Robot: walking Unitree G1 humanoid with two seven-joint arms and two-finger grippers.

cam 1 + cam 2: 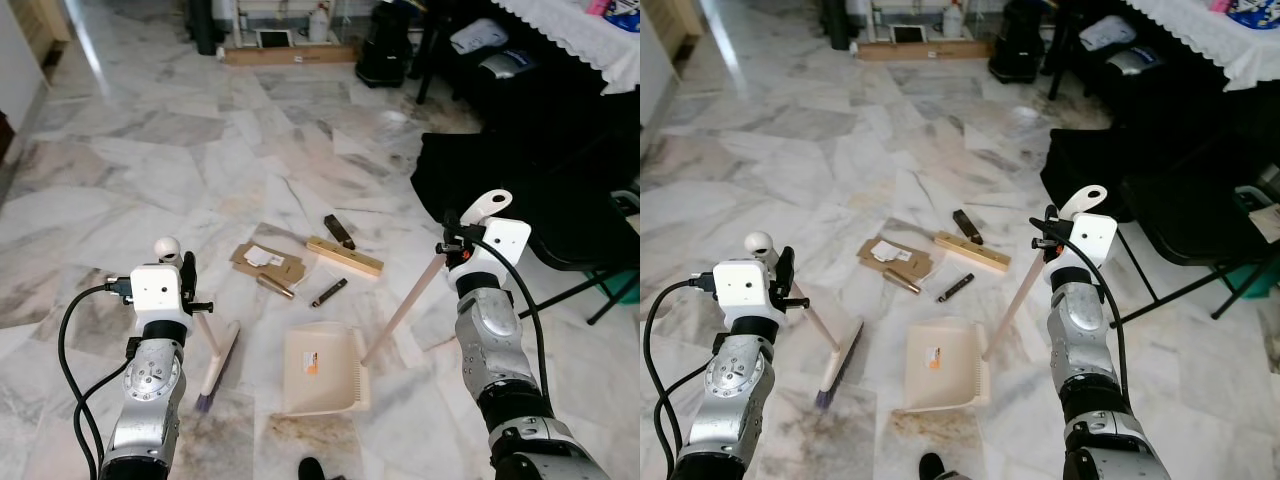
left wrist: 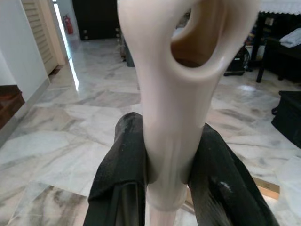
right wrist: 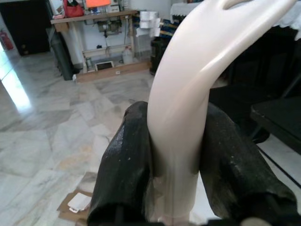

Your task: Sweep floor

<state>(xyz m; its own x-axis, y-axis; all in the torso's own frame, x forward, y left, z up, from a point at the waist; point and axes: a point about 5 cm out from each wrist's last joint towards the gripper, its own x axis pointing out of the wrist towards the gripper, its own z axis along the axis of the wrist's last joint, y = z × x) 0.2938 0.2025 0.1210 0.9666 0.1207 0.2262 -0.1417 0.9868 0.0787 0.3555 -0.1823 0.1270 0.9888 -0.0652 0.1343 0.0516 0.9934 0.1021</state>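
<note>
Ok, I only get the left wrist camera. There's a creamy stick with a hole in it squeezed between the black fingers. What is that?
Observer: It's the top of a broom. The left gripper is shut on its handle, and the brush end rests on the marble floor.
Operator: Is there something to sweep stuff into?
Observer: Yes, a cream dustpan lies on the floor to the right of the brush. The right gripper is shut on its long handle.
Operator: And what's the mess?
Observer: Just beyond the dustpan lie a cardboard scrap and a small dark block.
</note>
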